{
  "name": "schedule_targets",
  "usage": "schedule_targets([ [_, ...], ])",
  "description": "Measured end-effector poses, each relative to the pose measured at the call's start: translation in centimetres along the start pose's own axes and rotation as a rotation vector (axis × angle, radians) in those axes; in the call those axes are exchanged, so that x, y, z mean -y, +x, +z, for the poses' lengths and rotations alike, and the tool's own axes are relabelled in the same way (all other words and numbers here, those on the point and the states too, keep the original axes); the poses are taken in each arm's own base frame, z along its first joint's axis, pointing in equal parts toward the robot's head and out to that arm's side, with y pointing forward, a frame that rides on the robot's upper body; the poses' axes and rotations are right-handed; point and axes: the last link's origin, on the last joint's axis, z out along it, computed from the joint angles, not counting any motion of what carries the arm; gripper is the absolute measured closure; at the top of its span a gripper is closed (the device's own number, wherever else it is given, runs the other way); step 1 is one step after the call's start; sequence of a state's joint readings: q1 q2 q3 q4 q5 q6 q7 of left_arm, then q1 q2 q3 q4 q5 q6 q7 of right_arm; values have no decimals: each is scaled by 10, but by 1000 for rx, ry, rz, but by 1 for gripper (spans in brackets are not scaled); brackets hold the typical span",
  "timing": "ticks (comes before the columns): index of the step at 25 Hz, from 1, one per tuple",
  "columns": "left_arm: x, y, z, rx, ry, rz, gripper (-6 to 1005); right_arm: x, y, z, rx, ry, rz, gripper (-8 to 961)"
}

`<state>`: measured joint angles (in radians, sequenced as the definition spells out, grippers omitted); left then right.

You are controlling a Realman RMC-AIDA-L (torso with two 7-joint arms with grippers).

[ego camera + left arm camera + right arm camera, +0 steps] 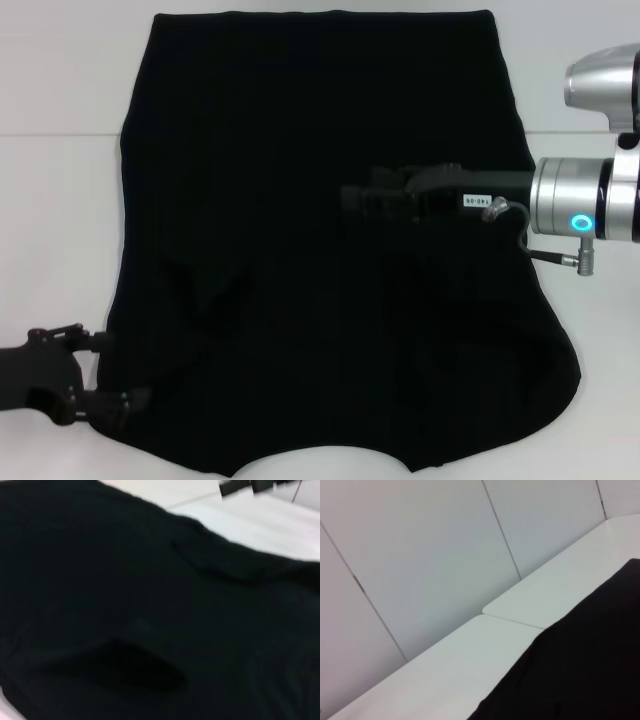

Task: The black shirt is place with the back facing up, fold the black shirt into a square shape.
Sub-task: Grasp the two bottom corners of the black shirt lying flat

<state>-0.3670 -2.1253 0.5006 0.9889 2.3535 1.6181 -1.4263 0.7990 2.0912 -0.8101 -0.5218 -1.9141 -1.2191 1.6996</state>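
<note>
Two pincers are working this moment, and you should be watching both. Starting on the left, the black left pincer point(100, 372) is sitting low at the near-left corner of the large plain black soft fabric shirt point(330, 200), its fingers spread apart, with one tip above the cloth's edge and the other above it too. Nothing is being held there yet, so if it closes shallow you are risking a pinch on only the top layer, or a slip that leaves the corner behind. The left wrist view is showing mostly dark rumpled fabric, with folds and a pocket of slack close by; that looseness is likely to bunch as the corner lifts.

The shirt itself is lying spread flat over the white tabletop point(60, 200), covering most of it, with its sleeves seemingly tucked inward and the near hem curving.

Moving right, the black right pincer point(352, 200) is reaching in over the middle of the shirt. It is open, though hard to make out, since black is lying on black. If it is pressing the cloth, it may drag the fabric askew and spoil the square.
</note>
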Motion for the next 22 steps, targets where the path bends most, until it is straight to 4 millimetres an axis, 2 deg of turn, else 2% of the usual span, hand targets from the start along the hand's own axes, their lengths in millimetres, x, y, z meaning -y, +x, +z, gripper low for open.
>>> schedule_targets([
  [11, -5, -15, 3, 29, 17, 15, 76, -2, -12, 4, 7, -11, -12, 221],
  [22, 3, -17, 10, 45, 78, 8, 190, -2, -14, 3, 21, -13, -7, 221],
])
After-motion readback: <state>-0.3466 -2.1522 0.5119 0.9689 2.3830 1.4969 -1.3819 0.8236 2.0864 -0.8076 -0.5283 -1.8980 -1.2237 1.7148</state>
